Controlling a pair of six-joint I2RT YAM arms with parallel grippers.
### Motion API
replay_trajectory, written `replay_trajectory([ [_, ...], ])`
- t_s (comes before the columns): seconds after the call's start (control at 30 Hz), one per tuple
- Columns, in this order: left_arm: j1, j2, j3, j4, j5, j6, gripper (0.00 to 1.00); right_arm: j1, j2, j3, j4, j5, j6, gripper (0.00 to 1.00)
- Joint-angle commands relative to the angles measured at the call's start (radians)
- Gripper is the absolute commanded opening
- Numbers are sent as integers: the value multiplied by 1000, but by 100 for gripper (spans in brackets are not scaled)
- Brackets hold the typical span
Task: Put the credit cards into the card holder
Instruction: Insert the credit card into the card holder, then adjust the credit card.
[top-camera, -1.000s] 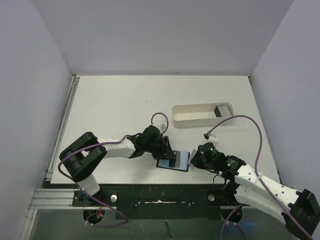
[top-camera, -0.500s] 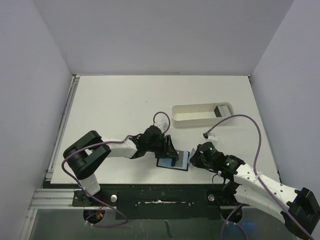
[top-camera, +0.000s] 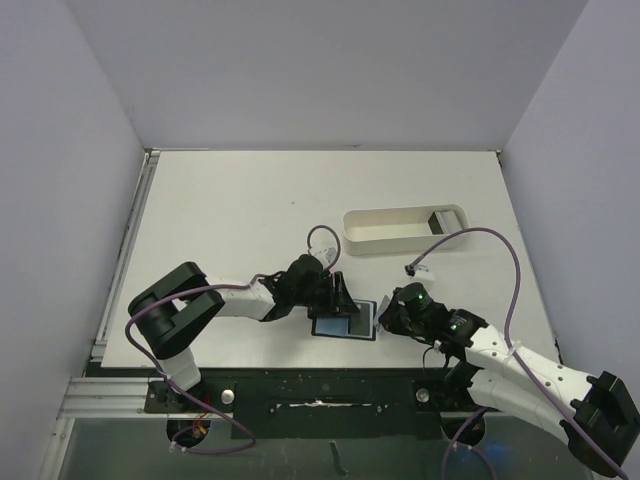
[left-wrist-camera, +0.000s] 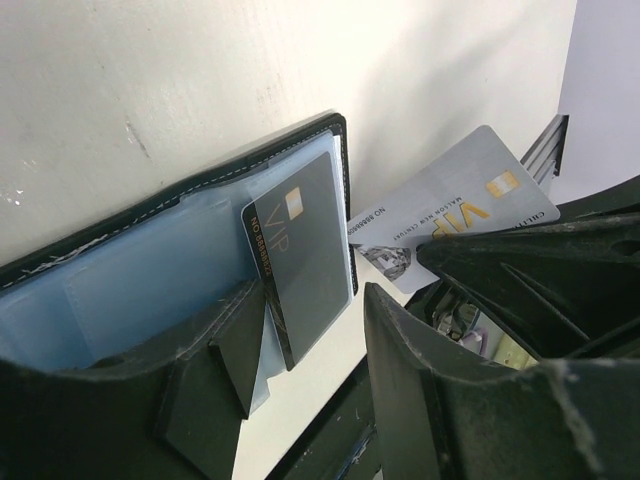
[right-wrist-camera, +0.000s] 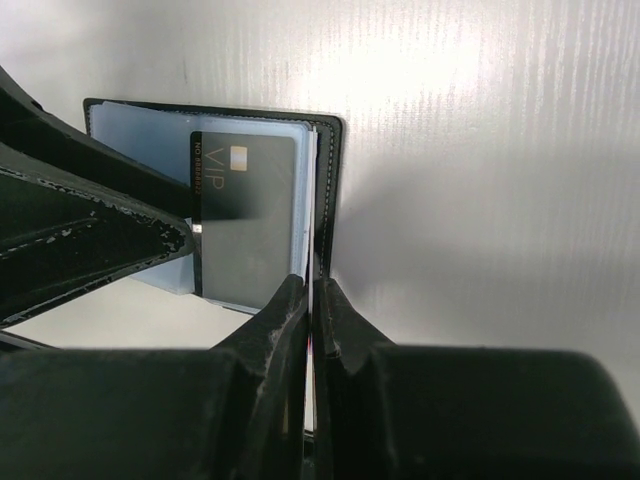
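- The card holder lies open and flat on the white worktop, close to the near edge and between the two arms. Its bluish pockets face up inside a black rim.
- A dark card marked "VIP" lies on the right part of the open holder. Its far end sits over the pockets and its near end stays inside the holder's near edge.
- The left hand comes in from the left and sits low over the holder with its fingers apart, gripping nothing. One fingertip rests at the dark card's left edge, and the other finger stands just clear of the card's right edge.
- The right hand is closed, pinching a silver card between its fingers.
- The silver card is just right of the holder, with one end close to the holder's right rim. The right wrist view shows it edge-on as a thin pale line between the fingers. Whether it touches the holder cannot be told.
- A long white tray stands farther back and to the right, well apart from the holder. It has a small dark item at its right end, too small to identify.
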Motion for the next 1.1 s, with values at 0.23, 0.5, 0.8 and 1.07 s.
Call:
replay_trajectory([
  [0.23,-4,-133,9,-68,-66,53,50,7,-121,151,-246,109,-42,0],
  [0.5,13,-317,28,-198,-67,176,51,18,-205,180,-131,-91,-159,0],
  [0.8,90,-519,6,-249,143,291,54,21,-286,126,127,-382,-248,0],
  [1.07,96,-542,-97,-5,358,187,51,24,-250,98,295,-537,-226,0],
])
